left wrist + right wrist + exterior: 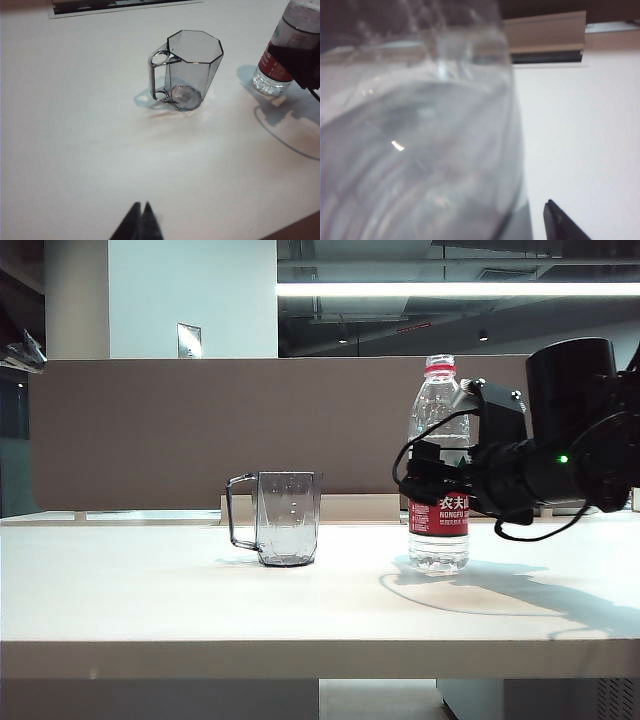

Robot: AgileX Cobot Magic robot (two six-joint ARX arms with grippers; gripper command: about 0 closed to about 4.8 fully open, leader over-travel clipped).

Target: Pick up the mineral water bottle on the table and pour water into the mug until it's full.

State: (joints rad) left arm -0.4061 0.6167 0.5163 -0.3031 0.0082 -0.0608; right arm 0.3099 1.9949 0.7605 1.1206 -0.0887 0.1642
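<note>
1. At right of the exterior view, the right gripper (432,480) stands spread wide around the mineral water bottle (438,465), not yet clamped.
2. Close squarely on its label, keeping it upright.
3. Left gripper (140,221), pinched together, idles well above the table (150,590).
4. Centre-frame, the mug (287,517) waits empty.

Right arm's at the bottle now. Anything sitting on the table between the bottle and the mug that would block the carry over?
Nothing visible. The table is bare between the mineral water bottle and the mug. The right gripper is open at the bottle; the left gripper hangs shut, well clear.
</note>
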